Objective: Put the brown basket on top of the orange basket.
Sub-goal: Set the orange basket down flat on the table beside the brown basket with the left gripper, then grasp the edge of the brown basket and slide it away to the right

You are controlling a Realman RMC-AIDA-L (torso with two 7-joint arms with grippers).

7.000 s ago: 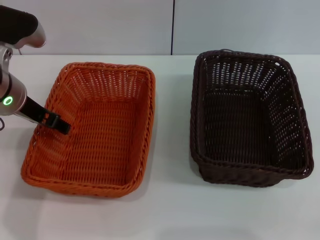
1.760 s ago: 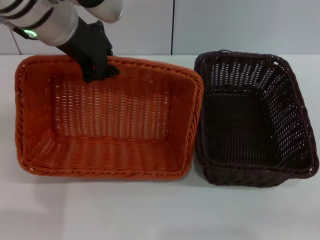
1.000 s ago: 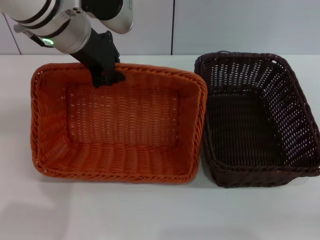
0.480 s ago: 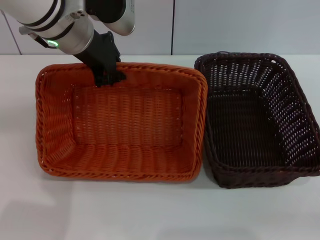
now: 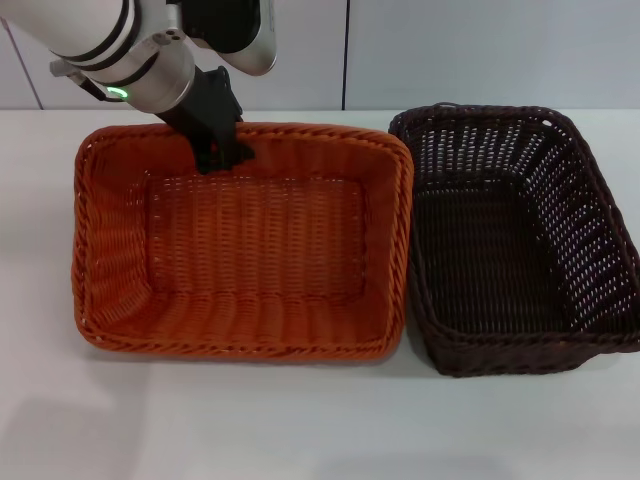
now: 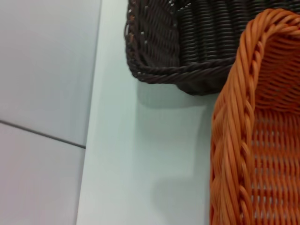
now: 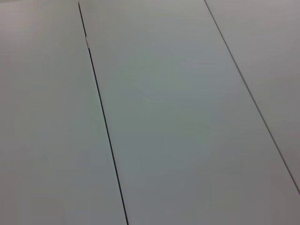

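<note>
The orange basket (image 5: 250, 240) is held tilted, its far side lifted off the white table, long side across, at the left and centre of the head view. My left gripper (image 5: 222, 155) reaches down from the upper left and is shut on the basket's far rim. To the right stands the brown basket (image 5: 515, 235), and the orange basket's right rim touches or nearly touches its left rim. In the left wrist view the orange basket's braided rim (image 6: 232, 140) runs close by, with a corner of the brown basket (image 6: 178, 42) beyond it. My right gripper is out of view.
The white table (image 5: 300, 420) has bare surface in front of both baskets. A grey panelled wall (image 5: 450, 50) stands behind the table. The right wrist view holds only wall panels (image 7: 164, 117).
My left gripper has turned the orange basket from lengthwise to crosswise and carried it right toward the brown basket. In the last half second it barely moved.
</note>
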